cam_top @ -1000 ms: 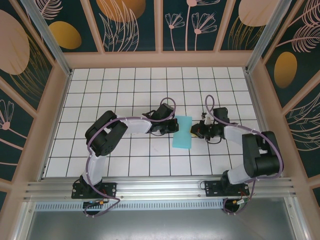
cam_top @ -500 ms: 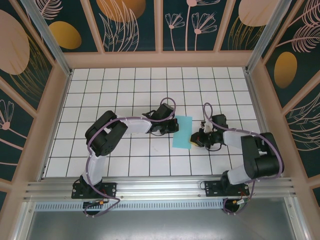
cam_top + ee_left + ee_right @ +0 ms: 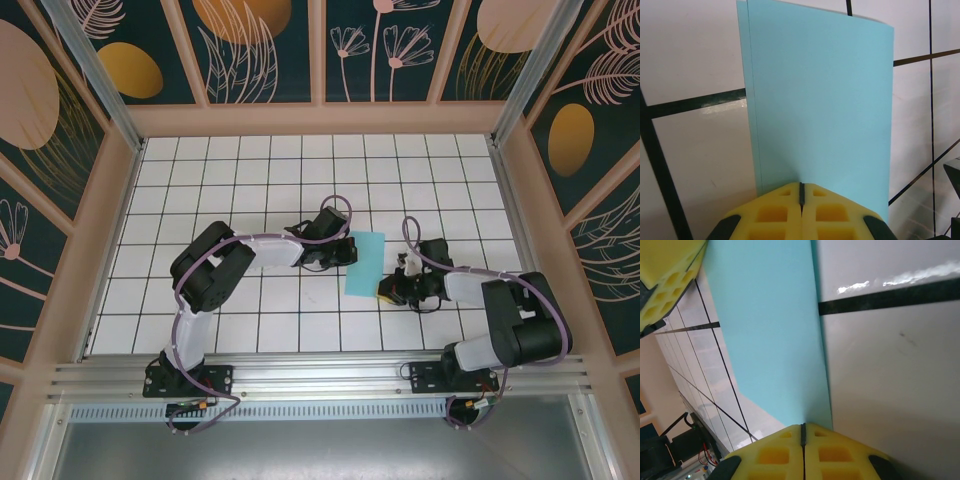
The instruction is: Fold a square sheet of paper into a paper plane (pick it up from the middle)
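Observation:
The square sheet of paper lies flat on the tiled table, folded in half into a narrow light turquoise rectangle. In the left wrist view the paper has a thin offset strip along one long edge where the two layers meet. My left gripper is shut, its yellow tips resting on the paper's left long edge. My right gripper is shut too, its tips down at the paper's near right corner, by the edge of the paper. Neither gripper has the paper between its jaws.
The white grid-tiled table is ringed by wooden rails and patterned walls. The left gripper's yellow finger appears at the top left of the right wrist view. Both arms bend inward toward the table's middle.
My right gripper has slid toward the near edge along the paper's right side, down to its near corner. The left gripper and the paper have stayed put.

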`<action>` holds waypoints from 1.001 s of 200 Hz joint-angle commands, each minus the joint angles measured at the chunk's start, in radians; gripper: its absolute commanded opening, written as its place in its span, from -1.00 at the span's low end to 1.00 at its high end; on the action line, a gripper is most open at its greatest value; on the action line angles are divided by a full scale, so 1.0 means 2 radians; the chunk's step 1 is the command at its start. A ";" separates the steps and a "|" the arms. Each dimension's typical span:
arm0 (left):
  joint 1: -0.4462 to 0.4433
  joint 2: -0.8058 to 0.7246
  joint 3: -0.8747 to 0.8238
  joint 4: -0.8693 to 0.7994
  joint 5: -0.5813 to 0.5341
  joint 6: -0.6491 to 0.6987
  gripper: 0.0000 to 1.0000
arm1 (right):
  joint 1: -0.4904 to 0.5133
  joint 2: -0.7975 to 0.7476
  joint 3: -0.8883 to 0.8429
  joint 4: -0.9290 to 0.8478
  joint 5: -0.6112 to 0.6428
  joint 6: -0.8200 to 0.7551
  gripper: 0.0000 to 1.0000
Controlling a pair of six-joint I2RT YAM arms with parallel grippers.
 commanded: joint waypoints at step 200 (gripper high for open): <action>-0.001 -0.058 -0.046 -0.056 -0.044 0.006 -1.00 | 0.009 0.031 0.079 0.004 0.083 0.019 -0.57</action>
